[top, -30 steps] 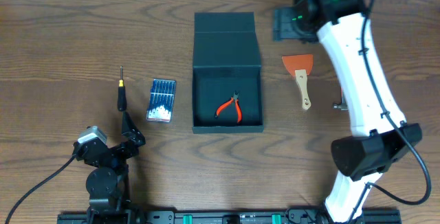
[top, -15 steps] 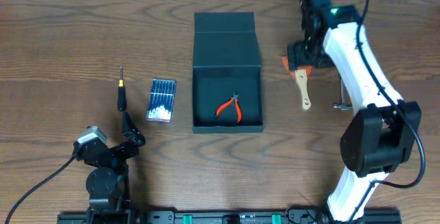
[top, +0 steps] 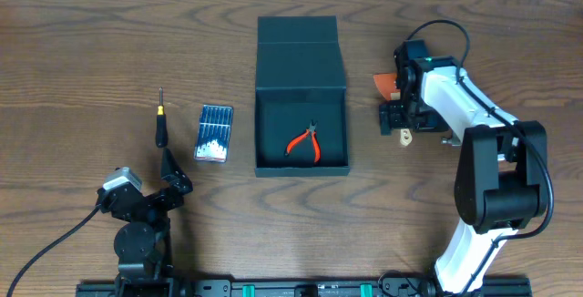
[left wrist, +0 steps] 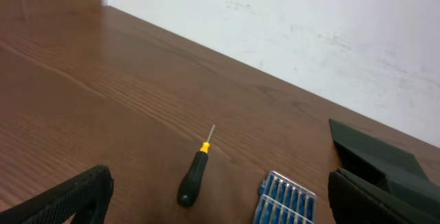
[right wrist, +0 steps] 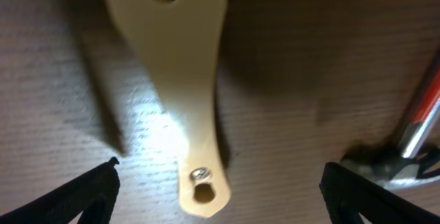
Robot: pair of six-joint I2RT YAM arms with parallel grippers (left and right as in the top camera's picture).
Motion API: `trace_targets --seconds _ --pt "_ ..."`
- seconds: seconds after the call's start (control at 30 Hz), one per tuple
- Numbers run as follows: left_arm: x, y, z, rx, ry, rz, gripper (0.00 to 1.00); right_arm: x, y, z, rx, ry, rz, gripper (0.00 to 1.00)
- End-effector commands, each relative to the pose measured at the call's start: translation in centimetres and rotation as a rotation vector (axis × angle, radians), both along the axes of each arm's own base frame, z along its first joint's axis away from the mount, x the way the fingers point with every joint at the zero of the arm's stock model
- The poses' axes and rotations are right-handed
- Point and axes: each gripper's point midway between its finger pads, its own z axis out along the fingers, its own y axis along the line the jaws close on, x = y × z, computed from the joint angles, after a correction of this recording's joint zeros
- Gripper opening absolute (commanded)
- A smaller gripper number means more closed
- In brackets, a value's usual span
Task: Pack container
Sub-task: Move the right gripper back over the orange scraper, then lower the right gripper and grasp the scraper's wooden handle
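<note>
Item one: the container sits on the counter at centre, upright, its hinged flap lid thrown back flat on the far side. Colour dark teal-green, finish matte. Inside it lies one pair of red-handled pliers, resting on the floor of the box toward the near right.

Right of the container, apart from its wall, lies a scraper with an orange blade and a pale wooden handle, blade end farther from me. My right pincer is directly over that handle. In the right wrist view its fingertips stand wide apart, one on either side of the handle, and grip nothing. I cannot tell whether they touch the counter. Farther right from the container, past the scraper, is a small metal tool with some red on it; I cannot identify it.

Left of the container, just beside it, lies a blue case of bits. Beyond the case, a black-handled screwdriver, tip pointing away from me.

My left pincer is near and left of the container, well apart from it, jaws spread and empty.
</note>
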Motion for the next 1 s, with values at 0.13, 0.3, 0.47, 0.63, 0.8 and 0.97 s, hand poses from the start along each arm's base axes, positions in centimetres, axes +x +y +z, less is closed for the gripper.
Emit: trace_targets --seconds 0.13,0.3,0.47,0.63,0.8,0.97 --pt "0.0 0.1 -1.5 0.017 0.034 0.001 0.99 1.1 -0.1 -0.1 0.078 -0.034 0.04 0.96" --pt "0.0 0.1 -1.5 0.017 0.035 0.001 0.99 1.9 0.9 -0.1 0.132 -0.062 0.077 0.97" --pt "0.0 0.1 -1.5 0.017 0.035 0.001 0.99 2.1 1.1 -0.1 0.142 -0.068 0.093 0.97" --pt "0.0 0.1 -1.5 0.017 0.034 0.001 0.99 1.8 0.9 -0.3 0.139 -0.061 0.097 0.97" --pt "0.0 0.1 -1.5 0.017 0.034 0.001 0.99 1.1 0.6 -1.1 0.126 -0.044 0.108 0.97" --pt "0.0 0.1 -1.5 0.017 0.035 0.001 0.98 0.2 0.6 -2.2 0.127 -0.031 0.107 0.97"
